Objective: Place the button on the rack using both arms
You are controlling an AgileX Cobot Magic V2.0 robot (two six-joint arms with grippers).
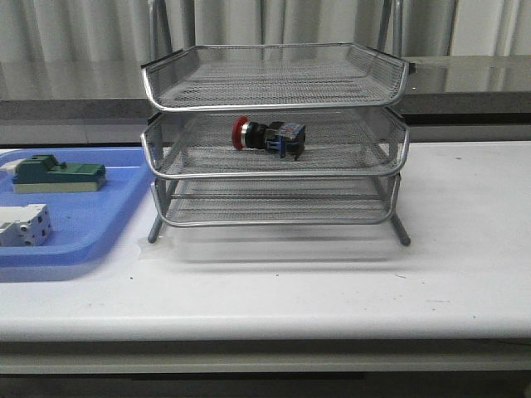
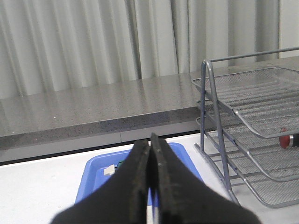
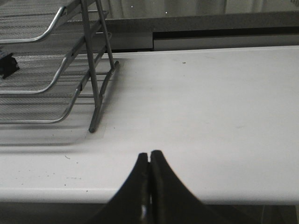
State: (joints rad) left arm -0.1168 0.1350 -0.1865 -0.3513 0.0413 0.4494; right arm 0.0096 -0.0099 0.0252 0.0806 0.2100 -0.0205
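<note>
Button (image 1: 267, 135) lies on its side in the rack's (image 1: 274, 106) middle tier, placed by the look of it. Left gripper (image 2: 150, 154) and right gripper (image 3: 149, 161) both clenched, empty, clear of rack. Best: retreat without bumping it. Count: one button, one rack, one tray (image 1: 91, 224) left of rack with two blocks.

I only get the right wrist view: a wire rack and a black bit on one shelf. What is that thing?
Observer: That is the button, red cap included, lying on its side in the middle tray of the rack.
Visitor: Anything else on the table?
Observer: A blue tray on the rack's left holds a green block and a white block.
Visitor: Is the other arm holding something?
Observer: No, the left end effector is shut and empty.
</note>
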